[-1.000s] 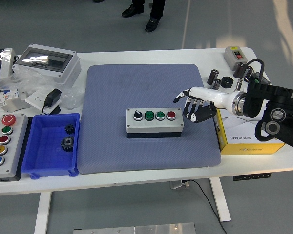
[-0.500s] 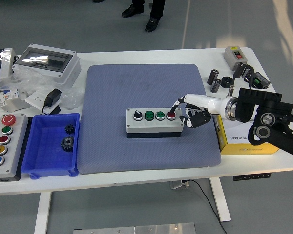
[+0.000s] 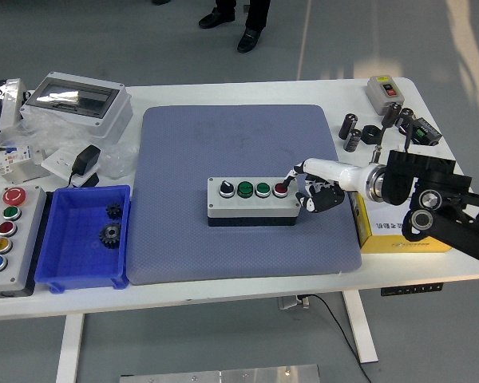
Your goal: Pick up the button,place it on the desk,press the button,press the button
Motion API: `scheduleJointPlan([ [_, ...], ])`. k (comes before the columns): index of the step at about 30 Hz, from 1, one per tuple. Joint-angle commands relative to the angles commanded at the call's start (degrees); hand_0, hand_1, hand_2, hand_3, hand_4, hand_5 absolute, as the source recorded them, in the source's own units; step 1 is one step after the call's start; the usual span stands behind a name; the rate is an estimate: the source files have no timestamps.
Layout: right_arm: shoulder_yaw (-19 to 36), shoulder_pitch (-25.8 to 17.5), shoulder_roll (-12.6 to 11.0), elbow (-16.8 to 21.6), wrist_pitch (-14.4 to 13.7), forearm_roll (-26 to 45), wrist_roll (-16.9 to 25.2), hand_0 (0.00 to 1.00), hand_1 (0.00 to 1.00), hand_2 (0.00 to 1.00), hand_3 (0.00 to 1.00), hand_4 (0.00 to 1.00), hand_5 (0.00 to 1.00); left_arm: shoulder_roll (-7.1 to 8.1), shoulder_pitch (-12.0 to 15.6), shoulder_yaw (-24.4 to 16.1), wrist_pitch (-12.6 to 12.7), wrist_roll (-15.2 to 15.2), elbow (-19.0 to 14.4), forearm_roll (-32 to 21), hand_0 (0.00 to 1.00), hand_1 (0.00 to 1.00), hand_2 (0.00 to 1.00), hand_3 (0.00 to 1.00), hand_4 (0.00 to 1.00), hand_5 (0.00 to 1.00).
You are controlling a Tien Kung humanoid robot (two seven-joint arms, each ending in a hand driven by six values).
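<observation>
The red round pushbutton (image 3: 280,189) at the right end of the grey four-button control box (image 3: 252,201), mid-mat, is touched by the right hand (image 3: 315,188), forefinger extended, other fingers curled.

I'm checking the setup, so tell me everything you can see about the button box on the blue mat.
The button box is a light grey rectangular case on a dark base, plastic by its look, lying flat near the middle of the blue mat. Its top carries a black knob, two green buttons and a red button at the right end. The right hand has one extended finger on that red button.
</observation>
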Motion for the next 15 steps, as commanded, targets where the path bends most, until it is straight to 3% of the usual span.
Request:
scheduleJointPlan([
  [9, -0.71, 0.1, 0.1, -0.12, -1.28, -0.68, 0.55, 0.002, 0.072, 0.189, 0.743, 0.296, 0.002, 0.01, 0.03, 0.27, -0.13, -0.62, 0.0, -0.53, 0.614, 0.58, 0.553, 0.601, 0.56, 0.259],
  [15, 3.61, -0.64, -1.45, 1.84, 1.46, 2.82, 1.29, 0.002, 0.072, 0.189, 0.743, 0.295, 0.002, -0.04, 0.19, 0.09, -0.07, -0.55, 0.0, -0.39, 0.614, 0.579, 0.552, 0.6, 0.559, 0.261],
])
